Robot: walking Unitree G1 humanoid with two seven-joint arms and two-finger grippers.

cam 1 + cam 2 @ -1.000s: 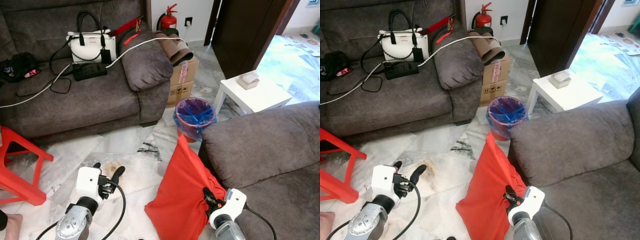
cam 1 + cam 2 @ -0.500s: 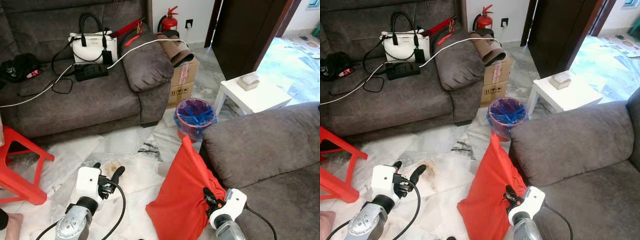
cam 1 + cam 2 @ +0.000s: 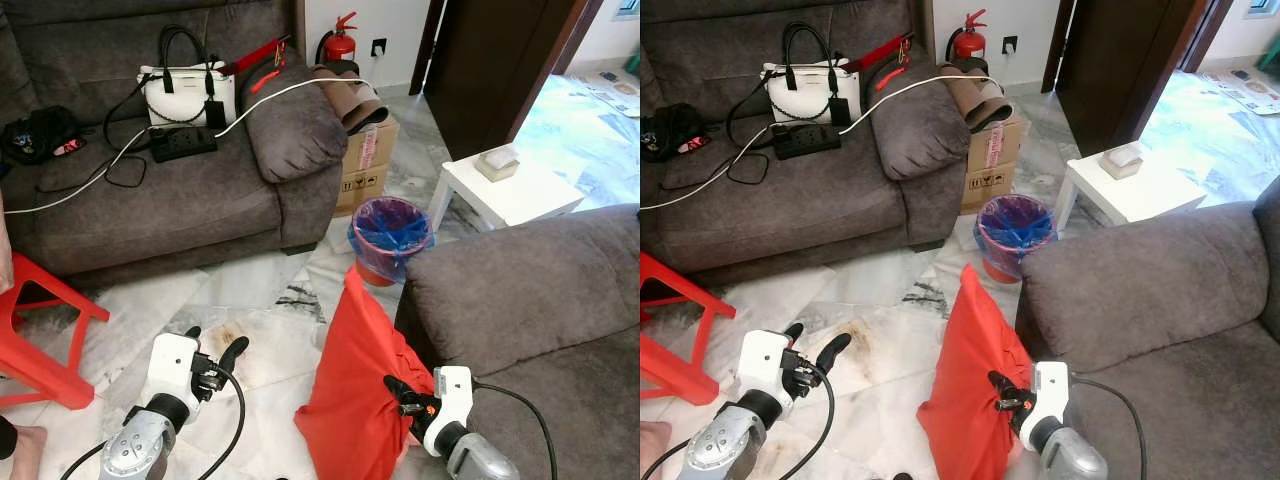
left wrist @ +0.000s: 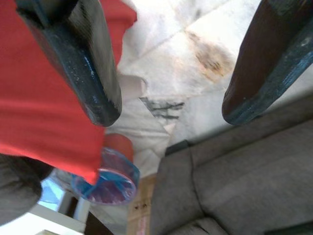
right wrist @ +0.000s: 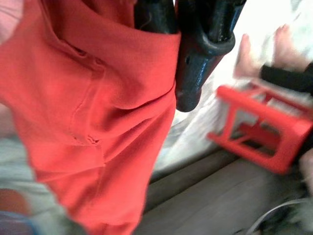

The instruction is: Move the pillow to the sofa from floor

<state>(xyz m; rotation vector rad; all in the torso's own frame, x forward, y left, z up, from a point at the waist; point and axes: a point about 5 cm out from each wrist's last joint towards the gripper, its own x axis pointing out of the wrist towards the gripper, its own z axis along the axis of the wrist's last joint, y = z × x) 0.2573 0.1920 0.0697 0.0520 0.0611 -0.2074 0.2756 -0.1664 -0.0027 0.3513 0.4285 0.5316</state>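
A pale marble floor (image 3: 255,290) runs between two grey sofas: the far sofa (image 3: 150,200) along the wall, cluttered with a white handbag (image 3: 186,95), a power strip (image 3: 181,142) and a white cable (image 3: 290,92), and the near sofa (image 3: 520,290) at my right, its seat cut off by the edge of my sight. Between them stand a bin lined in blue (image 3: 389,228), a cardboard box (image 3: 365,160) and a small white bench (image 3: 505,190); a fire extinguisher (image 3: 340,38) shows partly behind the far sofa's arm.

The red pillow (image 3: 365,390) stands on end on the floor, leaning against the front of the near sofa — its lower edge drops out of view. My right gripper (image 3: 402,396) has its jaws clenched on the pillow's cloth near the side facing the sofa; in the right wrist view the red fabric (image 5: 98,107) bunches between the black fingers (image 5: 198,54), and everything behind is blurred.

My left gripper (image 3: 212,355) hangs over the bare floor, well apart from the pillow, jaws released and holding nothing. A red stool (image 3: 45,335) stands at my left, partly cropped — a person's foot (image 3: 25,448) shows beside it.
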